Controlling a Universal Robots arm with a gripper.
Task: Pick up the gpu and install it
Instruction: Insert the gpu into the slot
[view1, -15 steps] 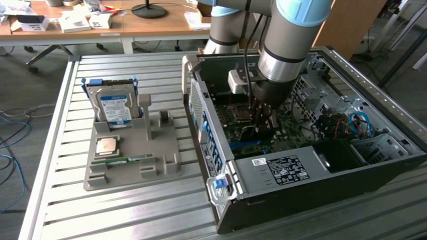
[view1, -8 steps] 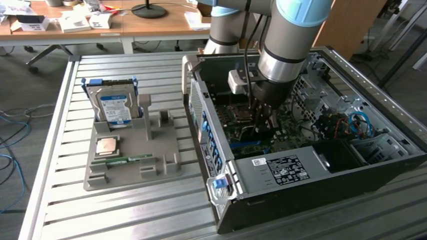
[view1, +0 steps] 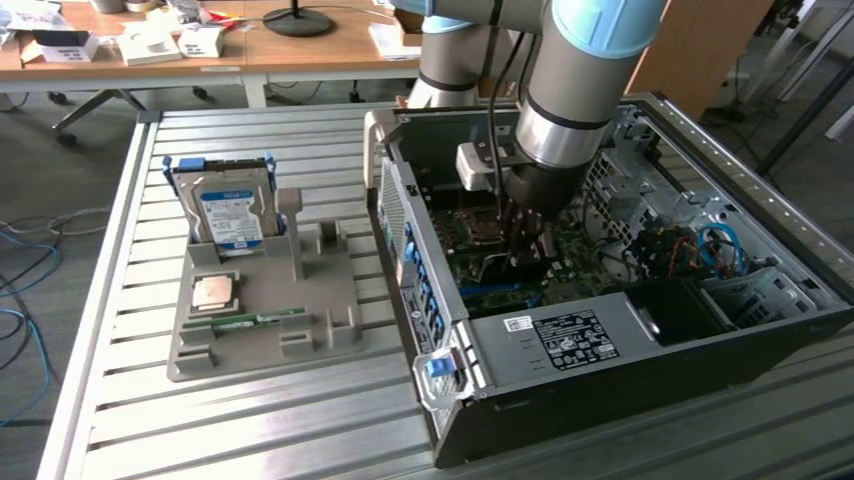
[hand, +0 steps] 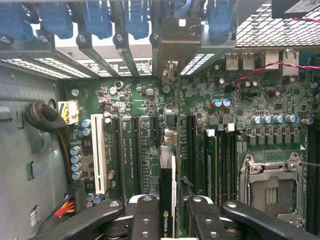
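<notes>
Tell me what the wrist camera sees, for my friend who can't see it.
The gripper holds the gpu edge-on over the long slots of a green motherboard inside a computer case. A metal-framed processor socket sits on the same board.

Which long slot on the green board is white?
The white slot beside the row of little silver cylinders; every other long slot is black.
</notes>
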